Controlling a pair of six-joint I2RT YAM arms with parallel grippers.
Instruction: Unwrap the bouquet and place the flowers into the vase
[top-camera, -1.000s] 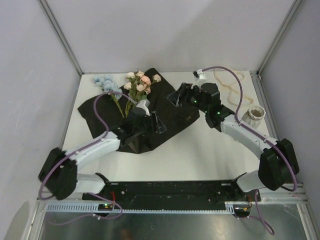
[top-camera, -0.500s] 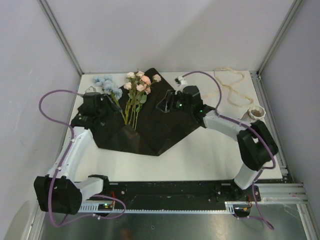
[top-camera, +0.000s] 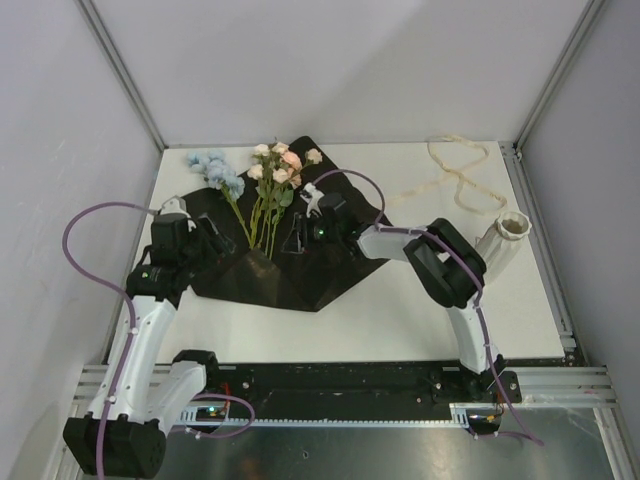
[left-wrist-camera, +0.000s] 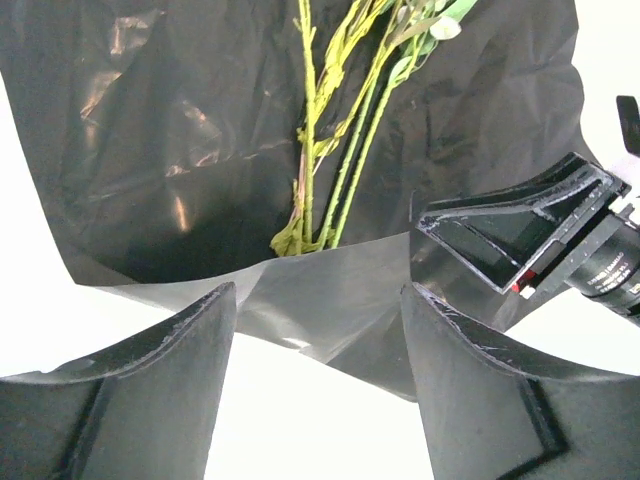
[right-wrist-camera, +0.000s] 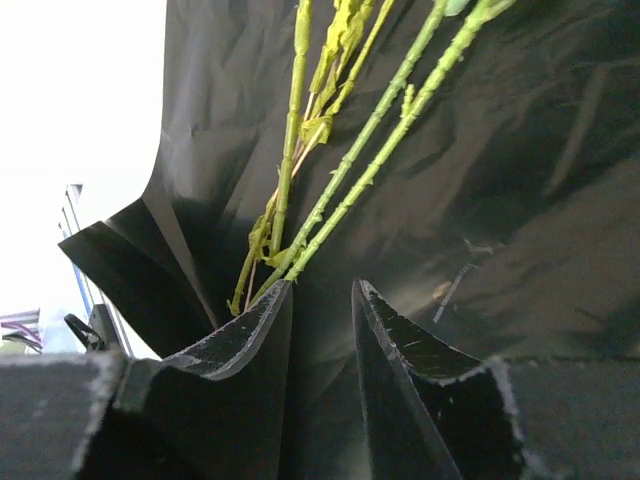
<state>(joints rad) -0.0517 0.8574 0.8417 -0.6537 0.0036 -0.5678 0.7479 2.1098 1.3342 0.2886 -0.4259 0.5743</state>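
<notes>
The bouquet lies unwrapped: its black paper sheet (top-camera: 330, 265) is spread on the table with its near part folded up, and the flowers (top-camera: 270, 185) rest on it with blue, peach and cream blooms at the far side. Their green stems (left-wrist-camera: 345, 160) (right-wrist-camera: 370, 150) converge toward the near fold. My left gripper (top-camera: 213, 238) (left-wrist-camera: 318, 300) is open over bare table at the sheet's left edge, holding nothing. My right gripper (top-camera: 293, 240) (right-wrist-camera: 324, 285) hovers low over the sheet with a narrow gap. The stem ends lie just ahead of its left fingertip. The cream vase (top-camera: 503, 240) stands at the far right.
A loose cream ribbon (top-camera: 455, 175) curls at the back right of the table. The right gripper's body (left-wrist-camera: 520, 235) shows in the left wrist view, close to my left fingers. Grey walls close in the table on three sides.
The left arm swung from the sheet's centre to its left edge and opened a little. The right arm travelled left across the sheet to the stem ends, its jaws narrowing.
</notes>
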